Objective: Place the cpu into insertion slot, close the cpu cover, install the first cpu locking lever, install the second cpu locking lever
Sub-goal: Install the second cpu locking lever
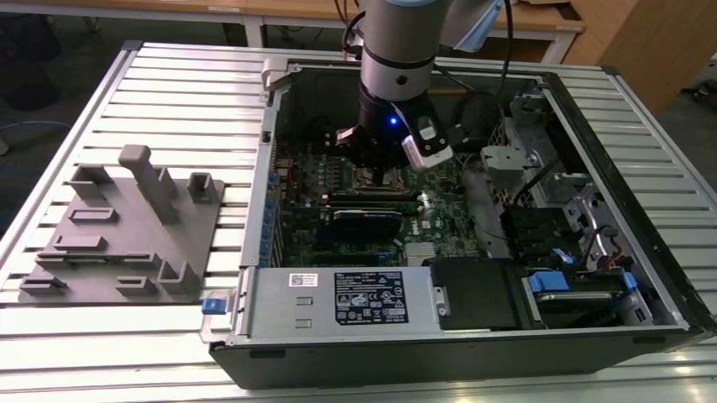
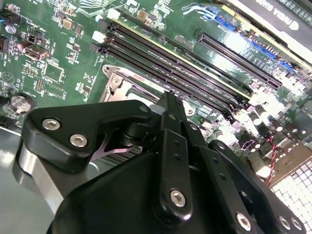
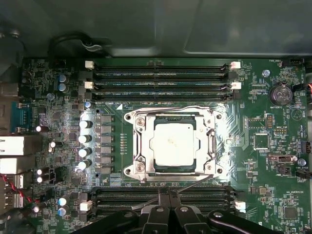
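Note:
In the first wrist view the cpu (image 3: 174, 145) lies flat in the insertion slot (image 3: 131, 117), its silver top showing through the window of the cpu cover (image 3: 141, 146), which is down over it. One wire locking lever (image 3: 170, 108) runs straight along the slot's far side. The other lever (image 3: 195, 183) slants across the near side. My gripper (image 3: 168, 194) is shut, its tips right at that slanted lever; I cannot tell if they touch it. The exterior view has the gripper (image 1: 387, 172) low over the slot (image 1: 370, 180) inside the open computer case. The fingers (image 2: 168, 105) stand beside the middle of the slot's near side.
Long black memory slots (image 3: 161, 73) flank the socket on both sides, with a row of capacitors (image 3: 85, 141) beside it. A black card (image 1: 364, 214) and a power supply (image 1: 336, 298) lie nearer the case front. A grey fixture (image 1: 123, 227) sits on the table at the exterior view's left.

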{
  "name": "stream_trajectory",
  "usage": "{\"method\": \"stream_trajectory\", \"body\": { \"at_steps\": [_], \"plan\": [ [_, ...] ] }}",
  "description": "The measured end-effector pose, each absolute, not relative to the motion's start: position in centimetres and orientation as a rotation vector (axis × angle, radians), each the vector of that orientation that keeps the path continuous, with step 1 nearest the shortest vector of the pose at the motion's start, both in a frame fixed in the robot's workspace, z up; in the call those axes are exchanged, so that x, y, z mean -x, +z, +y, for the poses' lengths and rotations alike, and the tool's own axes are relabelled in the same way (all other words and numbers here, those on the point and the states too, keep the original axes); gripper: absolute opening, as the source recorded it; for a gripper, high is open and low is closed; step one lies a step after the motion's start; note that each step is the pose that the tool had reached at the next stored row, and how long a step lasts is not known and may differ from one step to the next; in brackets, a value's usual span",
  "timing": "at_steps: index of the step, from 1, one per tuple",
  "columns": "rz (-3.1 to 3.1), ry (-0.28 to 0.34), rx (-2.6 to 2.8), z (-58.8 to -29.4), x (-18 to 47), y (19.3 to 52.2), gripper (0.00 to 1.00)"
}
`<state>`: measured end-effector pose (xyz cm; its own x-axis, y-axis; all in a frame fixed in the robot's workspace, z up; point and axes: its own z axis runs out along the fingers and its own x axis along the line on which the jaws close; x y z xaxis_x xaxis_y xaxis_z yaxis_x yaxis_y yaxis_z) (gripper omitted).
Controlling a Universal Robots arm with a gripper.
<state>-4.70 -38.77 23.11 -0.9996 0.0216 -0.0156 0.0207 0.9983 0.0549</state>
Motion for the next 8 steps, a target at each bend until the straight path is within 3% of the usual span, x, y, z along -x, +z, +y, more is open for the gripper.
{"method": "stream_trajectory", "body": {
  "at_steps": [8],
  "plan": [
    [3.124, 0.086, -0.033, -38.77, 4.78, 22.99, 0.1]
  ]
}}
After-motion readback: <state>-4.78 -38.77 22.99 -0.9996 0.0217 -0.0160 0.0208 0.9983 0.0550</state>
